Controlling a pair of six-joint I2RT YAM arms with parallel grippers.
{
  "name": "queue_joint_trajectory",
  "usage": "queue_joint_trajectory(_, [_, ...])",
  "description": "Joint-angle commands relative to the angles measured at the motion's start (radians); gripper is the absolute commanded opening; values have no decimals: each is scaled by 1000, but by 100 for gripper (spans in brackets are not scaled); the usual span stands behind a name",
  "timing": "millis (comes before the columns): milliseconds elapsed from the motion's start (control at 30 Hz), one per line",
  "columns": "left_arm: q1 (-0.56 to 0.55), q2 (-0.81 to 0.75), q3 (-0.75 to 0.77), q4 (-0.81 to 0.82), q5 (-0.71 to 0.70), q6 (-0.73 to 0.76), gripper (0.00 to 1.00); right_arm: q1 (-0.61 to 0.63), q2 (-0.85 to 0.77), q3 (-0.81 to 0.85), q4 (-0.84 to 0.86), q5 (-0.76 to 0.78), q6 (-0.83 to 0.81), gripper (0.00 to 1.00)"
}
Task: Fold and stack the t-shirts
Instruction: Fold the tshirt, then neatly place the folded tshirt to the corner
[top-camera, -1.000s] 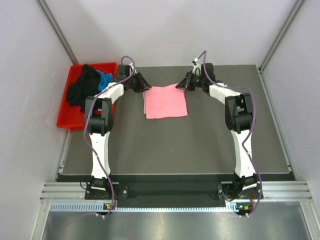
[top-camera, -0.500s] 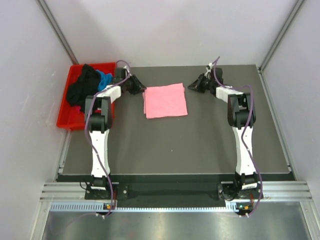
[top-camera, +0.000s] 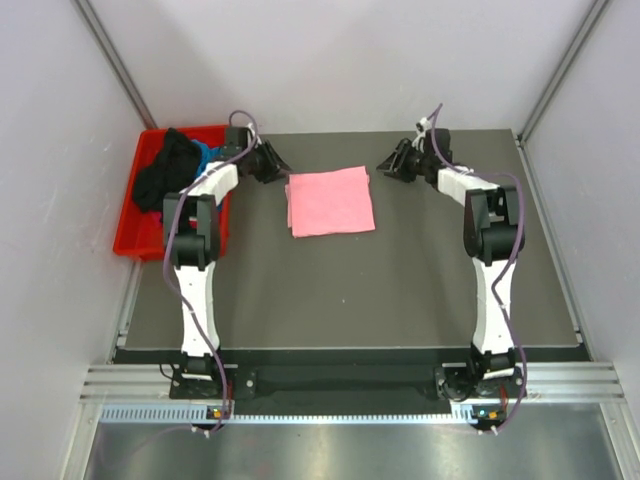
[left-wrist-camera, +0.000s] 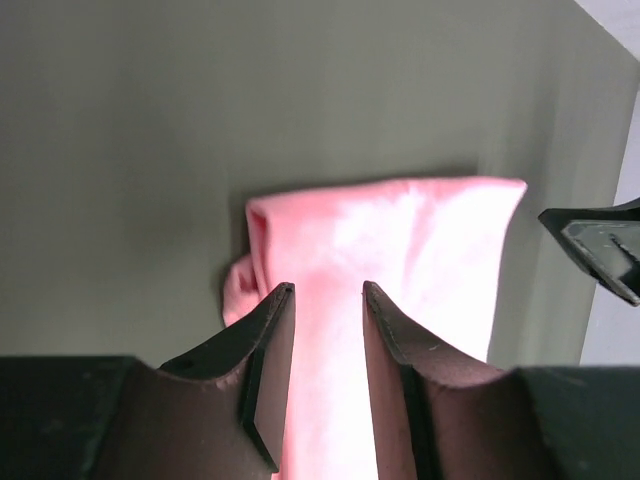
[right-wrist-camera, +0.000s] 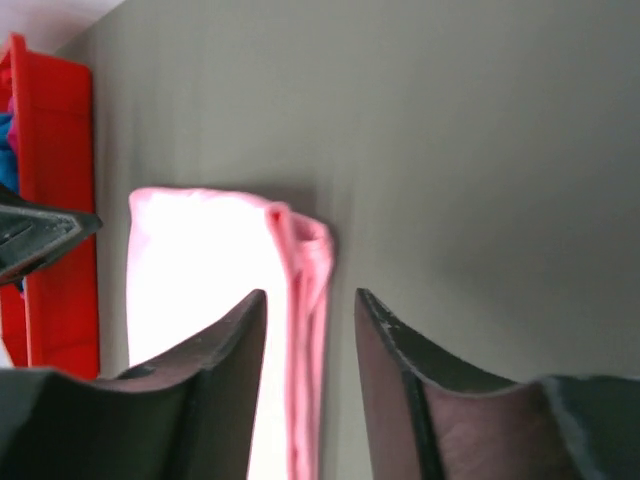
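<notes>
Overhead and wrist views of two arms at a folded shirt. The pink shirt (top-camera: 331, 201) lies folded into a rough square on the far middle of the dark surface (top-camera: 350, 300), with its layered edges showing along the left side.

The left fingers (left-wrist-camera: 268, 365) are parted by a narrow gap and hold nothing. In the left wrist view the shirt shows through that gap, with a small rounded bulge of cloth at its far left corner. From overhead these fingers sit just beside the shirt's far left corner, between the shirt and the bin (top-camera: 125, 238).

The right fingers (right-wrist-camera: 225, 365) are spread a little wider and are also empty. They sit near the shirt's far right corner, apart from the cloth. The right wrist view shows a raised fold of pink cloth through the gap.

The red bin stands at the surface's far left edge. It holds a crumpled black shirt (top-camera: 165, 178) lying over a blue shirt (top-camera: 209, 157), of which only a small patch shows.
</notes>
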Motion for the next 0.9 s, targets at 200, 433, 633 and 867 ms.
queue_joint_trajectory(200, [-3, -315, -235, -119, -33, 84, 38, 81, -104, -5, -180, 4, -232, 54])
queue_joint_trajectory(433, [-15, -545, -484, -143, 11, 86, 37, 116, -3, 94, -276, 73, -336, 52])
queue_joint_trajectory(633, [-17, -712, -533, -251, 9, 151, 37, 154, 22, 69, -273, 81, -361, 45])
queue_joint_trajectory(867, [-66, -879, -646, -203, -59, 91, 37, 157, 16, 37, -270, 78, -350, 28])
